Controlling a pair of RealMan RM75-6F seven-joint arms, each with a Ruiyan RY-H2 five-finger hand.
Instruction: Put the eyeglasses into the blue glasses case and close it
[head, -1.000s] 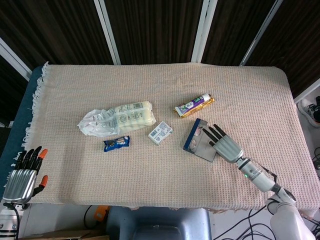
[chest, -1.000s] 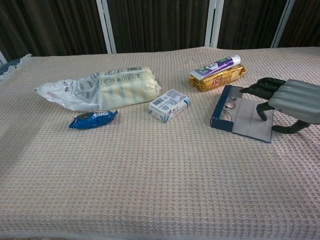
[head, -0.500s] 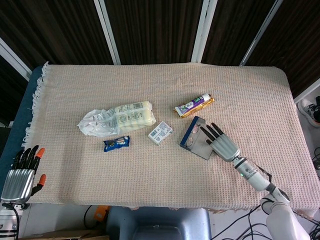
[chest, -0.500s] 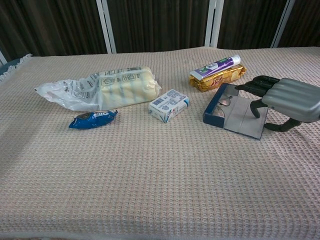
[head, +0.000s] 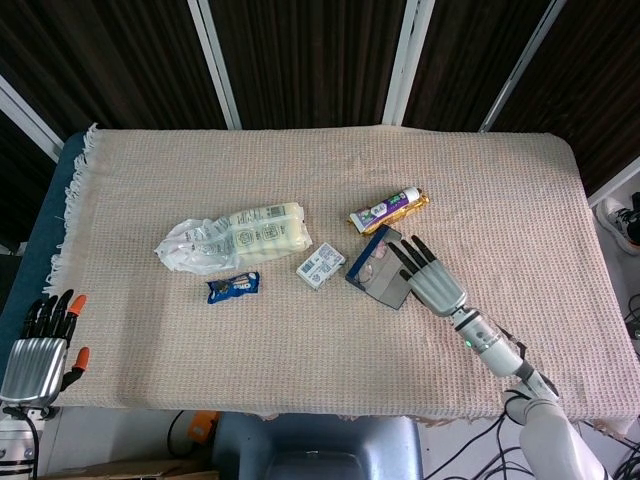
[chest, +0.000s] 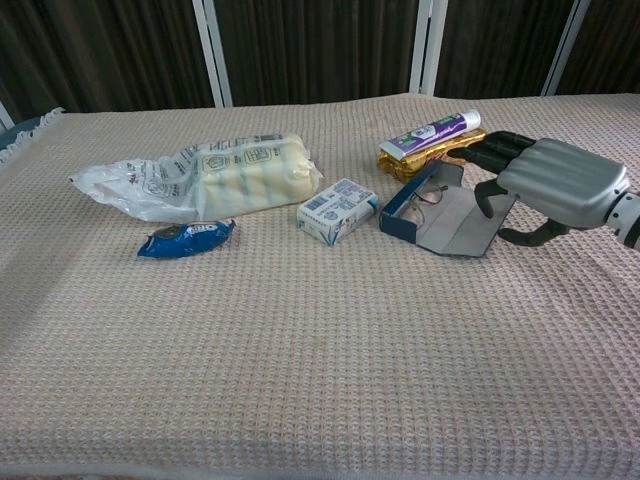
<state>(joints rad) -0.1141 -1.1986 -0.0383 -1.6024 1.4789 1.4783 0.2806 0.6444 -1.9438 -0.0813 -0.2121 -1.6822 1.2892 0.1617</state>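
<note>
The blue glasses case (head: 372, 268) (chest: 432, 214) lies open on the cloth, grey lining up, just right of the small white box. The eyeglasses (chest: 431, 187) sit inside it against the far wall. My right hand (head: 426, 277) (chest: 545, 184) lies over the case's right side, fingers stretched across the lid and thumb touching its near edge; the chest view shows the lid tilted up under the fingers. My left hand (head: 44, 343) hangs off the table's front left corner, fingers apart and holding nothing.
A toothpaste tube on a gold packet (head: 388, 211) (chest: 436, 144) lies just behind the case. A small white box (head: 320, 266) (chest: 337, 210), a blue snack packet (head: 233, 287) and a plastic bag of bread (head: 236, 237) lie to the left.
My right hand has slid left, pushing the case toward the white box. The case has turned and its lid has lifted. The left hand has barely moved.
</note>
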